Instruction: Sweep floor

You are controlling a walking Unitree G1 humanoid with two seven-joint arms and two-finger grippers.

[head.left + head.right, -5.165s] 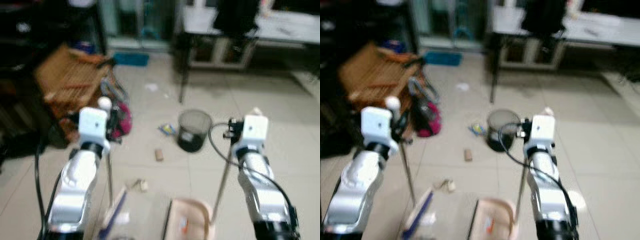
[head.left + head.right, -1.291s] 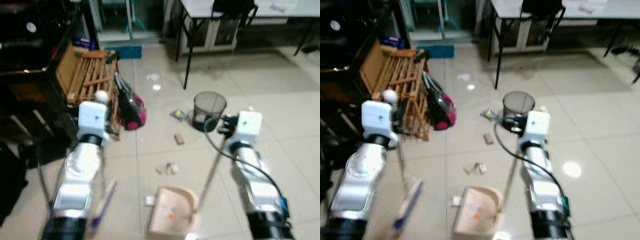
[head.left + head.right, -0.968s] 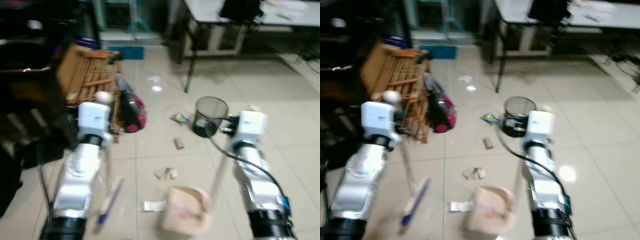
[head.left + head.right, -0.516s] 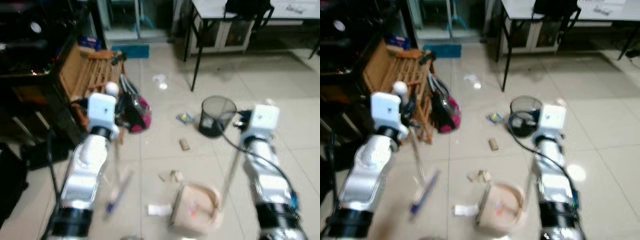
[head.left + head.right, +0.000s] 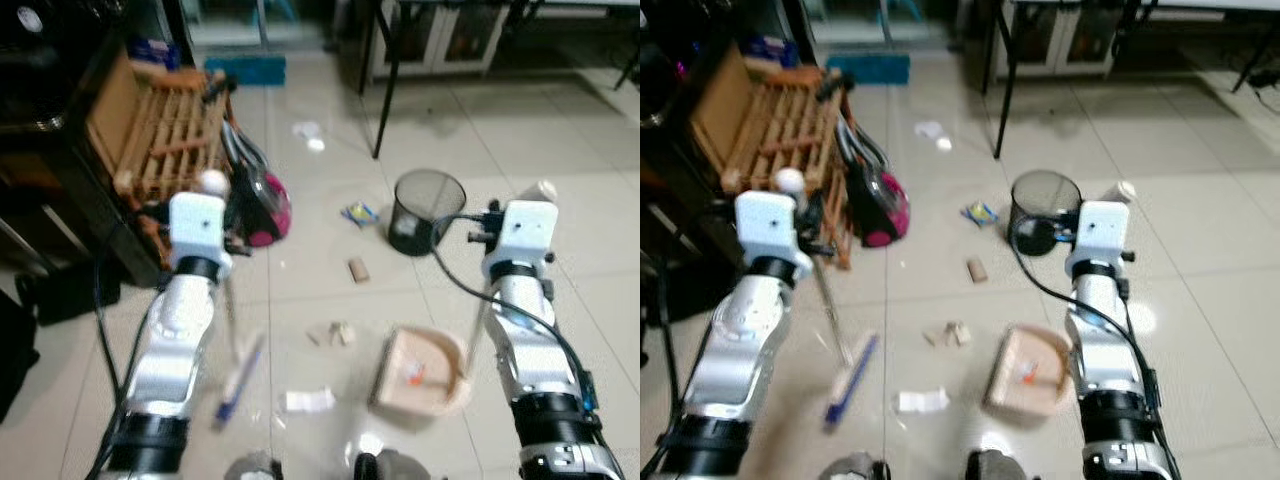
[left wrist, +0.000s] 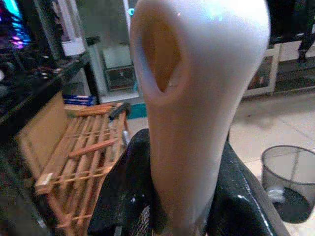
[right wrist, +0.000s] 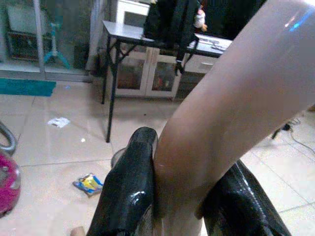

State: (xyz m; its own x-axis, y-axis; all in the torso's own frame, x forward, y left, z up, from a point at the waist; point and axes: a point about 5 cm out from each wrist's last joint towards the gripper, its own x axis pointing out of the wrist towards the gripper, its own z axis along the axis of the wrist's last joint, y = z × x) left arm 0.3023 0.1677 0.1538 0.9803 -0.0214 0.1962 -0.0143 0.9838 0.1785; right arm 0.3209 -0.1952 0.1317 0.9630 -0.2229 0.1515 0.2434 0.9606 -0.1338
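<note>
My left gripper (image 6: 182, 196) is shut on the pale top end of the broom handle (image 6: 197, 98). The broom's blue-edged head (image 5: 238, 380) rests on the tiles in front of me to the left. My right gripper (image 7: 184, 196) is shut on the dustpan's long beige handle (image 7: 231, 113). The beige dustpan (image 5: 420, 372) sits on the floor to the right, with an orange scrap inside. On the floor lie a white paper scrap (image 5: 308, 400), tan crumpled bits (image 5: 332, 333), a brown piece (image 5: 357, 268) and a blue-yellow wrapper (image 5: 358, 213).
A black mesh bin (image 5: 427, 210) stands ahead on the right. A wooden rack (image 5: 160, 130) and a pink vacuum (image 5: 262, 205) lean at the left beside dark furniture. A table's black legs (image 5: 385, 90) stand farther back. More white litter (image 5: 305, 130) lies beyond.
The camera has shifted. The dustpan has moved right, farther from the white paper scrap. Both grippers keep hold of their handles.
</note>
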